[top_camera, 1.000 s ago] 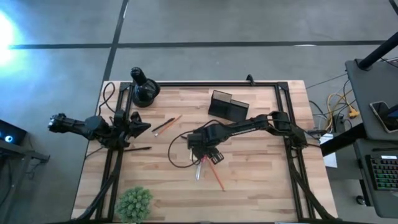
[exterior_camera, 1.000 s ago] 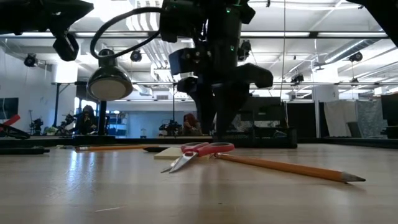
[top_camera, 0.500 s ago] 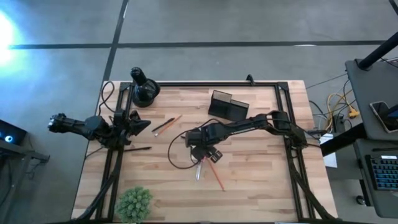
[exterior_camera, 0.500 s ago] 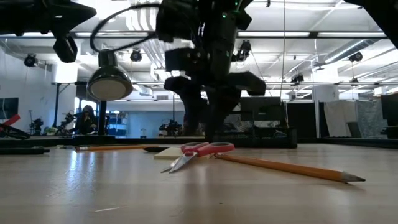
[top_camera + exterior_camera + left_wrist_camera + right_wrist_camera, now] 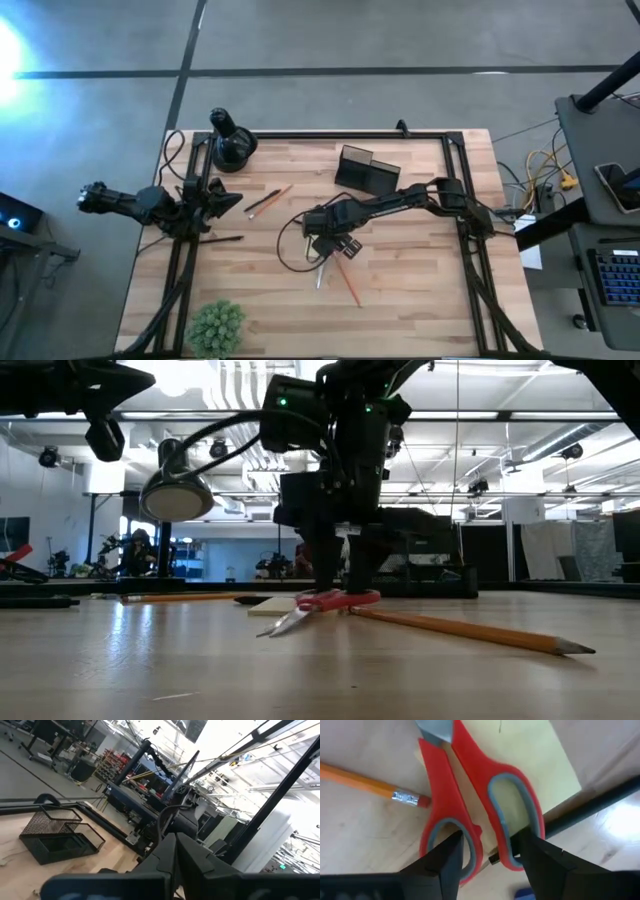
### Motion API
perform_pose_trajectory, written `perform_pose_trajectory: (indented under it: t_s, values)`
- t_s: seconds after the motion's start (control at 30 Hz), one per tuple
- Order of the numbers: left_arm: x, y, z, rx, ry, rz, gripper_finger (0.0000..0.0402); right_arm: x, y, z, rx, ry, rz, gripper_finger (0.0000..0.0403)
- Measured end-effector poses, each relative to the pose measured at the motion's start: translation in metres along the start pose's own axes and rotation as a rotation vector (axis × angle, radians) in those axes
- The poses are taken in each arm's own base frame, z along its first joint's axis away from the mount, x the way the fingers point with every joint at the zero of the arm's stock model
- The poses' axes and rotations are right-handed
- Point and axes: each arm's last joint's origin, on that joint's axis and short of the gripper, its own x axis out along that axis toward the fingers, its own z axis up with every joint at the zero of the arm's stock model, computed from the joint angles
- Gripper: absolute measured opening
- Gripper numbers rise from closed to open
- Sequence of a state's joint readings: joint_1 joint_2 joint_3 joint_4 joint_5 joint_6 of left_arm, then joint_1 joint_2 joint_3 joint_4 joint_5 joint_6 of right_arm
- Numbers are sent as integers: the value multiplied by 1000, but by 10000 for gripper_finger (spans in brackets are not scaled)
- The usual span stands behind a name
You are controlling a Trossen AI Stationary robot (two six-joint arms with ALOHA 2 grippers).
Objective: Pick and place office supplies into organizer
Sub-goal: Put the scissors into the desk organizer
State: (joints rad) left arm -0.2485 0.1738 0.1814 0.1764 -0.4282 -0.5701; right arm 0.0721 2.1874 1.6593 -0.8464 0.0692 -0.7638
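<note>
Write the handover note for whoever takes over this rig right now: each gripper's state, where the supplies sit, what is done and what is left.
Right gripper: open, down at the red scissors, fingers astride the handles, not closed on them.
Left gripper: shut, waiting at the table's left edge, holding nothing visible.
Supplies: scissors lie partly on the yellow sticky pad mid-table; one orange pencil beside them, its eraser end close to the handles; another pencil and a black pen lie nearer the left arm.
Organizer: at the far side of the table, nothing seen inside.
Done: nothing placed.
Left: grasp the scissors, carry them over, then the rest.
</note>
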Motion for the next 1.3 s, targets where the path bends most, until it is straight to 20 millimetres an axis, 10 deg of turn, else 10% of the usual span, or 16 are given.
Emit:
perform_pose_trajectory:
  t_s: [0.77, 1.3]
  values:
    - [0, 0, 0, -4, -7, 4, 0, 4, 1, -14, 85, 140, -103, 51]
    - [0, 0, 1, -4, -22, 16, 0, -130, 8, -40, 314, 330, -581, 35]
